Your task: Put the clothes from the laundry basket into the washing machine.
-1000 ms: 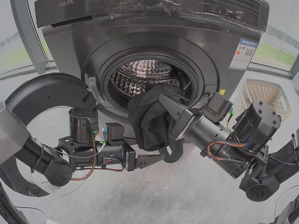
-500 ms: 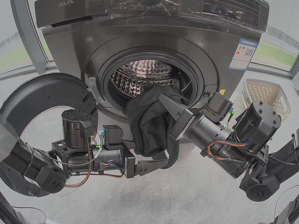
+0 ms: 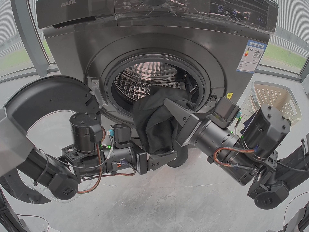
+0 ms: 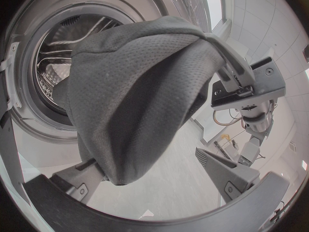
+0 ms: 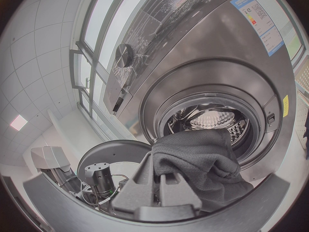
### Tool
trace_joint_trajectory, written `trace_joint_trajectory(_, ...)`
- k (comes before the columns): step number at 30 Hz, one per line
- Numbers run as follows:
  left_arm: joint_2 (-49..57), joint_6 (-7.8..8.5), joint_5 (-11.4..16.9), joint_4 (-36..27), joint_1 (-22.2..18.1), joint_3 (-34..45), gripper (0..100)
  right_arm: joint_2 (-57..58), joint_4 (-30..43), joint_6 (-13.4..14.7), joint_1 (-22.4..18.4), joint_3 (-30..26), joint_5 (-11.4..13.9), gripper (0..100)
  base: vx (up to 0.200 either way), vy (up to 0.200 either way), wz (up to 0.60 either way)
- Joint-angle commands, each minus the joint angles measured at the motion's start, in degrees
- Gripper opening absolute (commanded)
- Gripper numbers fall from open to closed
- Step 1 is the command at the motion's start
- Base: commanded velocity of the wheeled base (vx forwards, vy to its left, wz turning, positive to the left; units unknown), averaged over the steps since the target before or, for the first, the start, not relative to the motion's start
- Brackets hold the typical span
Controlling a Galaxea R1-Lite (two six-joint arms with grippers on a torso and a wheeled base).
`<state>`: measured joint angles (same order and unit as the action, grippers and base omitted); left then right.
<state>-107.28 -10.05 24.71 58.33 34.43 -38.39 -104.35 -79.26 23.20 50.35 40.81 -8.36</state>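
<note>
Where door [image 3: 48,94] open, garment [image 3: 154,126] over rim [image 3: 111,102].

garment [image 3: 154,126]: matt mesh cloth | drum [image 3: 135,87]: glossy perforated metal

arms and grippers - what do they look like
The left arm and right arm are dark grey and black with cylindrical joint housings. The left gripper and right gripper have wedge-shaped dark fingers tapering to points. A coppery braided cable loops at each wrist, beside a boxy black camera.
</note>
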Motion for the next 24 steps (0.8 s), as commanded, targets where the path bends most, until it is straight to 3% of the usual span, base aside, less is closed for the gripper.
trace_joint_trajectory(1, -2.50, -0.77, -0.98, 1.70, 0.38, -0.64, 100, 0.03, -0.01, 0.00, 0.19, -0.03, 0.01, 0, 0.000, 0.000, 0.00)
trace_joint_trajectory(3, -2.59, -0.77, -1.24, 1.96, 0.47, -0.64, 100, 0.03, -0.01, 0.00, 0.19, -0.12, 0.01, 0, 0.000, 0.000, 0.00)
trace_joint_trajectory(4, -2.59, -0.77, -1.60, 2.05, 0.64, -0.64, 0, -0.06, -0.01, 0.00, 0.19, -0.12, 0.01, 0, 0.000, 0.000, 0.00)
trace_joint_trajectory(7, -2.67, -0.85, -2.21, 2.05, 0.64, -0.81, 0, -0.06, -0.01, 0.00, 0.19, -0.21, 0.01, 0, 0.000, 0.000, 0.00)
trace_joint_trajectory(12, -3.03, -0.85, -5.81, 2.84, 0.47, -1.43, 0, -0.06, -0.10, -0.08, 0.19, -1.70, 0.01, 0, 0.000, 0.000, 0.00)
trace_joint_trajectory(19, 1.19, -1.03, -6.17, 4.42, 1.87, 0.60, 0, 0.03, -0.72, -0.17, 0.19, -2.85, 0.10, 0, 0.000, 0.000, 0.00)
trace_joint_trajectory(24, 5.94, -2.70, -6.17, 3.89, 3.45, 1.91, 0, 0.03, -0.81, -0.70, 0.19, -4.25, 0.10, 0, 0.000, 0.000, 0.00)
